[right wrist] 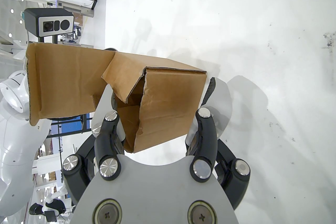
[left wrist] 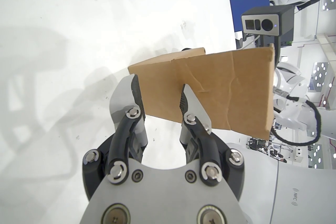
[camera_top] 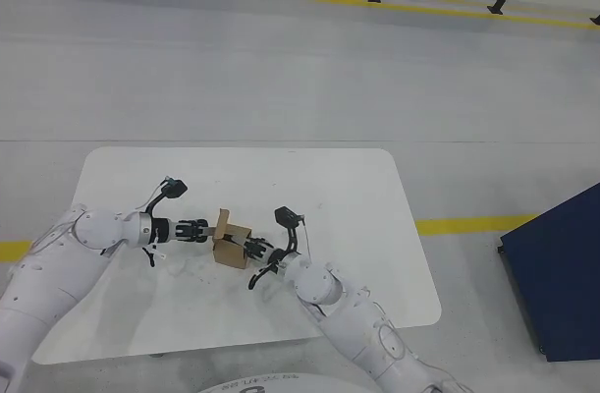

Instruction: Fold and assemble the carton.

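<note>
Cardboard carton (camera_top: 231,246): found about the middle of the table (camera_top: 358,187), well apart from every edge, and set between the two grippers. Whether its underside touches the tabletop cannot be told.
Long axis: laid roughly front to back on the table, with one side given to each arm.
Left gripper (left wrist: 159,92): fingers are set apart and appear closed onto the carton's left side, just beside the long flap (left wrist: 249,93).
Right gripper (right wrist: 161,89): fingers are spread across the right side but not yet closed on it, one outside the wall and the other half hidden behind a short flap (right wrist: 120,78) at the open mouth.
Key relation: the long flap is seen unfolded, in line with a side wall, and the left gripper is judged the nearer to it.
Room: wide margins of tabletop are seen toward every edge, so flaps can likely be swung freely.
</note>
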